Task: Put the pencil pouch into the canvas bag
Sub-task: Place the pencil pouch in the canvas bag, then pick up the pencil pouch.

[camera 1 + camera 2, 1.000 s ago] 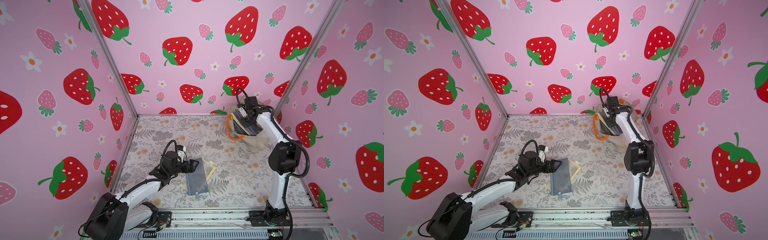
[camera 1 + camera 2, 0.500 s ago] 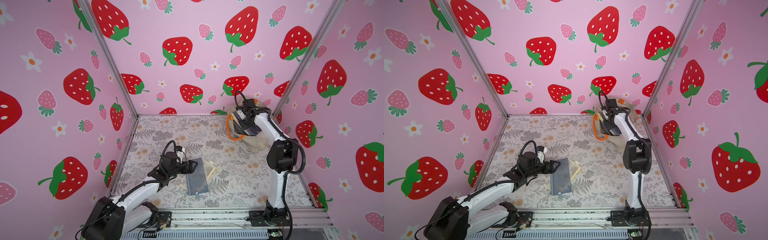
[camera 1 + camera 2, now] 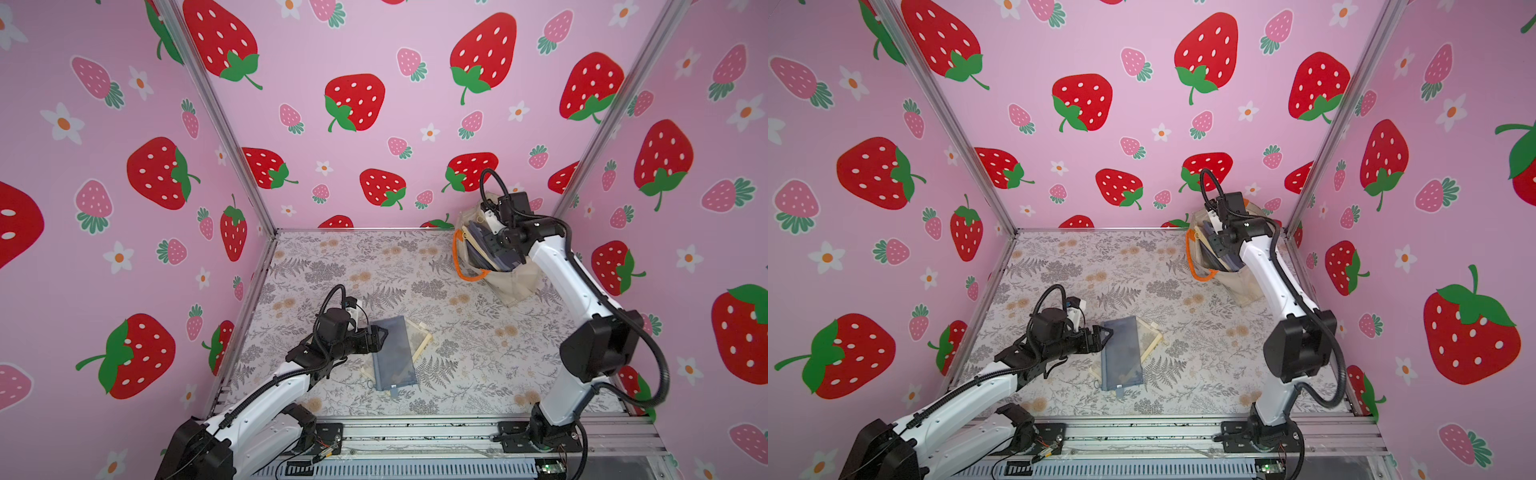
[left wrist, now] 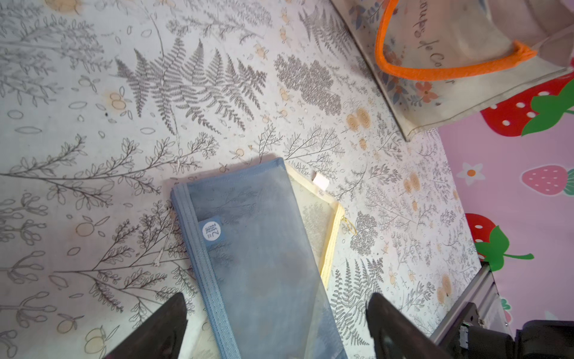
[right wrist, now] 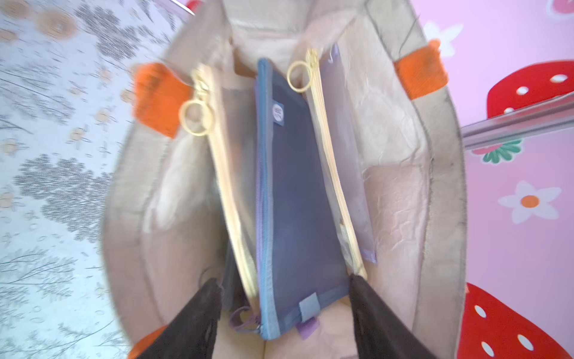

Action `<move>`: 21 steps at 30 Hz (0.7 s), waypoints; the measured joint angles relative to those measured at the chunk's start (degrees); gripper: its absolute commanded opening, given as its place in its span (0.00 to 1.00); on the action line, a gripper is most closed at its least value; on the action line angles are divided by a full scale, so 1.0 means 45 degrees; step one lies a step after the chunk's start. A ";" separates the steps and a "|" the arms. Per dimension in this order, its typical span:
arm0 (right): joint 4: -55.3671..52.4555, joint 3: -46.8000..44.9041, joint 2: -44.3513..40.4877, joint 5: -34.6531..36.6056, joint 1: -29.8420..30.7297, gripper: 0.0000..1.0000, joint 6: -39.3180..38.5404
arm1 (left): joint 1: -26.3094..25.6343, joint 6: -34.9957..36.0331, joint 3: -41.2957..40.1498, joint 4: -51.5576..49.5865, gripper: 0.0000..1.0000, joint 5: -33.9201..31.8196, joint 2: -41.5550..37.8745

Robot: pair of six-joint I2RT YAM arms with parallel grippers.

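In both top views: blue mesh pouch (image 3: pixel 392 353) (image 3: pixel 1121 353) flat on the floral tabletop (image 3: pixel 478 345), on the left arm's side, overlapping a cream pouch (image 3: pixel 417 338). Left tool (image 3: pixel 380 334) (image 3: pixel 1104 334) just over the pouch's far corner, spread wide, gripping nothing. Canvas bag (image 3: pixel 515 282) (image 3: pixel 1246 286) upright in the far right corner, close to the wall, orange handle (image 3: pixel 469 277) drooping down its side, mouth packed with pouches on edge. Right tool (image 3: pixel 492 247) (image 3: pixel 1217 245) down in that mouth. Broad bare tabletop between bag and blue mesh pouch.

Left wrist view: blue mesh pouch (image 4: pixel 257 248) see-through, ribbed blue zip band along one long edge, round white label on a small blue tab. Cream pouch (image 4: pixel 323 223) peeking out at the other long edge, pale yellow border. Left tool (image 4: pixel 276 298) released, black fingers (image 4: pixel 174 317) far apart. Canvas bag (image 4: pixel 459 90) well apart, faint flower print. Open tabletop (image 4: pixel 186 93) all round.

Right wrist view, blurred: down into the canvas bag (image 5: pixel 388 186), pale lining, orange strap ends at both rims. Inside, on edge: dark blue pouch (image 5: pixel 298 202) between two cream zips (image 5: pixel 226 186) with gold ring pulls (image 5: pixel 197 118); lilac pouch (image 5: pixel 351 155) beyond. Right tool (image 5: pixel 284 281) parted and released, fingers (image 5: pixel 198 320) either side of the dark blue pouch. Pouches tight together, slack room toward the bag walls.
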 measured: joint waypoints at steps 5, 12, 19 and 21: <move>0.1428 -0.3487 -0.2336 -0.1457 0.2463 0.71 0.1166 | 0.0000 -0.0044 0.0005 -0.0112 0.92 0.0053 0.0884; 0.4935 -0.8670 -0.2030 -0.6091 0.3439 0.69 0.4386 | 0.0019 -0.0160 0.0005 0.0350 0.84 0.0155 0.1860; 0.7825 -1.0030 -0.0107 -0.8388 0.4371 0.69 0.6513 | 0.0024 -0.0505 -0.0121 0.1112 0.73 0.0452 0.2895; 0.8636 -1.0044 0.0063 -0.8864 0.4677 0.69 0.6951 | 0.0024 -0.0675 -0.0345 0.1486 0.72 0.0554 0.2895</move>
